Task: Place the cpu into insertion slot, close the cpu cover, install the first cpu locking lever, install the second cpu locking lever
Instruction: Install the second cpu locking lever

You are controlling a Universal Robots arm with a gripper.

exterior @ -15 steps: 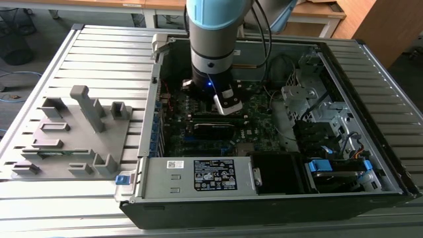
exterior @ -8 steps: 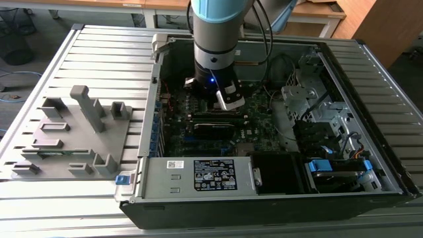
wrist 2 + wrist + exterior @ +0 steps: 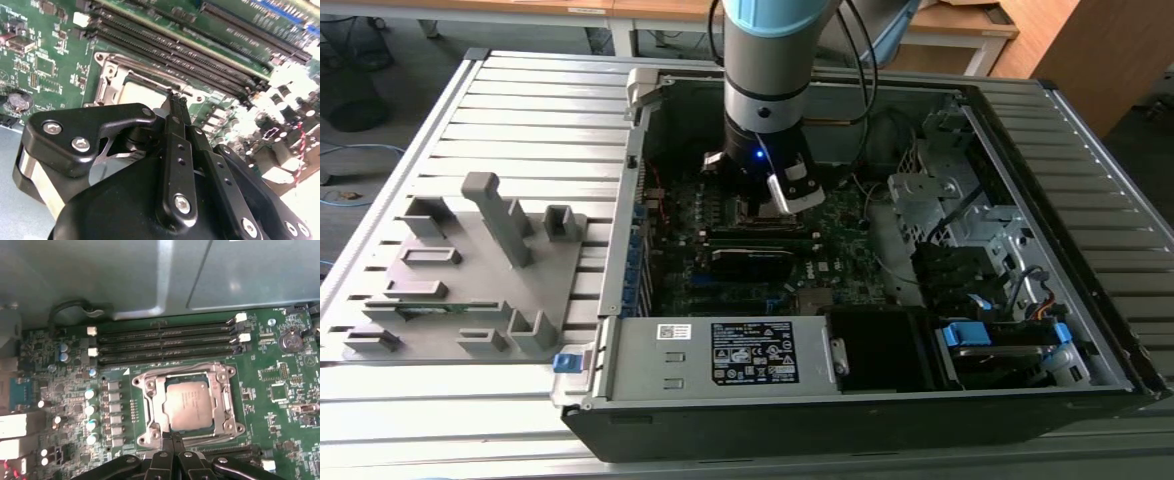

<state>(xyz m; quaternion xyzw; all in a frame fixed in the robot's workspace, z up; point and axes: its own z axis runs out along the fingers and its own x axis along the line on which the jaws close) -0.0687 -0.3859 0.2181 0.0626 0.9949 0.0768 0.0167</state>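
The cpu, a dull silver square, lies flat in the insertion slot on the green motherboard. The cpu cover, a thin silver frame, lies down around the chip, which shows through its window. My gripper is shut, its two black fingers pressed together with nothing visible between them, and the tips rest at the edge of the socket frame. In the second wrist view the same gripper meets the cover beside the cpu. In the exterior view the arm reaches down into the open computer case.
Black memory slots run along one side of the socket, with capacitors on another. The case's metal walls and drive bays ring the motherboard. A grey fixture plate sits at the exterior view's left.
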